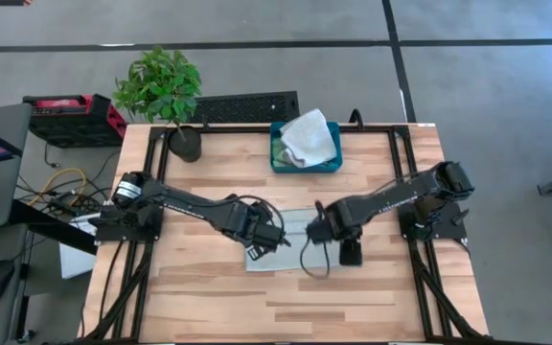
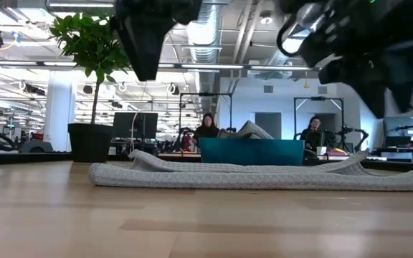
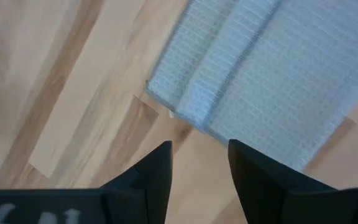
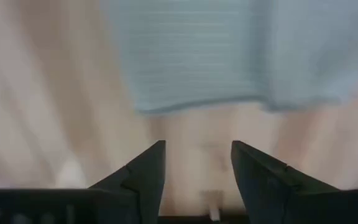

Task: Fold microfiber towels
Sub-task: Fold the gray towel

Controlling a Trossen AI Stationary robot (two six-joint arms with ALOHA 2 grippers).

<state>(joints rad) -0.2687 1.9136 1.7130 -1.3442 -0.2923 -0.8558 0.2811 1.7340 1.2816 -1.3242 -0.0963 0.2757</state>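
Item: pale blue towel (image 1: 290, 237), thin ribbed microfibre, part-folded, flat at bench (image 1: 209, 307) centre.

Left pincer (image 3: 199, 163) and right pincer (image 4: 197, 163): each above a towel edge, fingers parted, holding nothing.

Advice: both should pinch matching corners, lift evenly, and lay edge to edge.

Further towels (image 1: 310, 137): crumpled in teal bin (image 1: 281, 165), far edge.

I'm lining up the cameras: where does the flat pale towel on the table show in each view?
High: flat pale towel at table centre, between both grippers.
Low: a long strip across mid-frame.
Left wrist: upper right.
Right wrist: along the top.
Shared landmark: wooden table.
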